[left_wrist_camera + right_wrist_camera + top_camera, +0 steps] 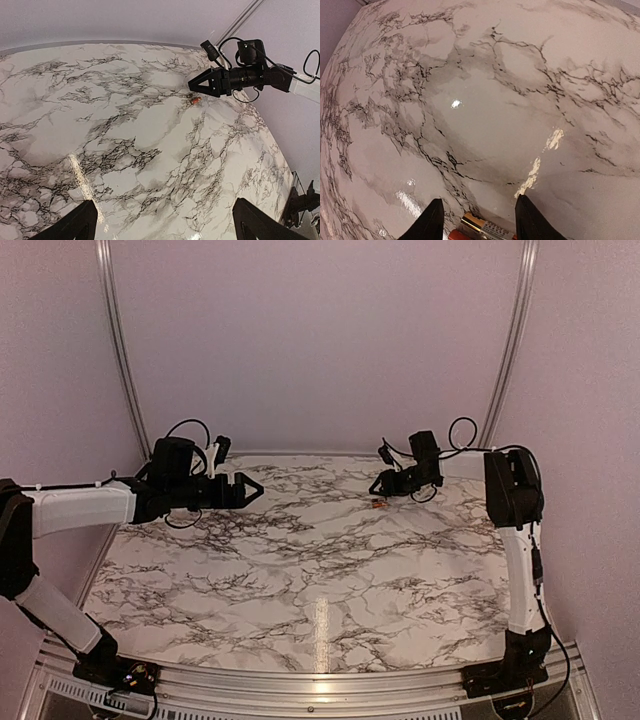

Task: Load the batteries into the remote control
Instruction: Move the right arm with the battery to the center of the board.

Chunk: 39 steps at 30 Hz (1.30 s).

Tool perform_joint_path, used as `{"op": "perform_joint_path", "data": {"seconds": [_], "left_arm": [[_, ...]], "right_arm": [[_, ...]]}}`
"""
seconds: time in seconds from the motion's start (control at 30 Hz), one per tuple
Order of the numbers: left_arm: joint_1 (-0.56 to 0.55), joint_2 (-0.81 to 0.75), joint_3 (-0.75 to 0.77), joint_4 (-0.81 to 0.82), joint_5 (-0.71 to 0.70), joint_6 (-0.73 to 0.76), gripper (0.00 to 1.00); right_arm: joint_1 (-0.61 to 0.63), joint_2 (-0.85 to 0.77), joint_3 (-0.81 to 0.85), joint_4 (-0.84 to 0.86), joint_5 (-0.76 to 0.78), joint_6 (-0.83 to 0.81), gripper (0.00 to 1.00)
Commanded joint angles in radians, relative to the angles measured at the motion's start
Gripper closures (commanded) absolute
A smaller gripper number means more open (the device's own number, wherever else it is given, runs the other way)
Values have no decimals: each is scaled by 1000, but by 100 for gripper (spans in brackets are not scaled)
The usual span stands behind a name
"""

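Observation:
Two batteries (487, 229) lie side by side on the marble table, one gold and silver, one orange-red. They show at the bottom edge of the right wrist view, crosswise between the two black fingers, partly cut off. My right gripper (480, 217) hovers just over them, jaws apart, nothing gripped. From above, the batteries (378, 505) are a small orange spot under the right gripper (375, 489) at the back right. The left wrist view shows the batteries (196, 100) below the right gripper (192, 86). My left gripper (252, 490) hangs wide open and empty at the back left, over bare table (165, 222). The remote control is out of view.
The marble table (320, 580) is enclosed by pale walls, with metal rails (118, 350) rising at the back corners. A metal frame edge (300, 680) runs along the near side between the arm bases. Black cables loop off both wrists.

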Motion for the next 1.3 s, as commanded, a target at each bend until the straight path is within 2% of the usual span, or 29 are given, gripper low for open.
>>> {"op": "perform_joint_path", "data": {"seconds": [0.0, 0.23, 0.53, 0.93, 1.13, 1.27], "left_arm": [[-6, 7, 32, -12, -9, 19, 1], [-7, 9, 44, -14, -6, 17, 1], [-7, 7, 44, -9, 3, 7, 1], [-7, 7, 40, 2, 9, -6, 1], [-7, 6, 43, 7, 12, -10, 1], [-7, 11, 42, 15, 19, -17, 1]], "right_arm": [[-8, 31, 4, -54, -18, -52, 52], [-9, 27, -2, -99, -32, -103, 45], [-9, -20, -100, -107, -26, -175, 37], [-7, -45, -167, -125, 2, -286, 40], [3, -56, -159, -159, 78, -317, 43], [6, -74, -169, -186, 99, -354, 40]]}}
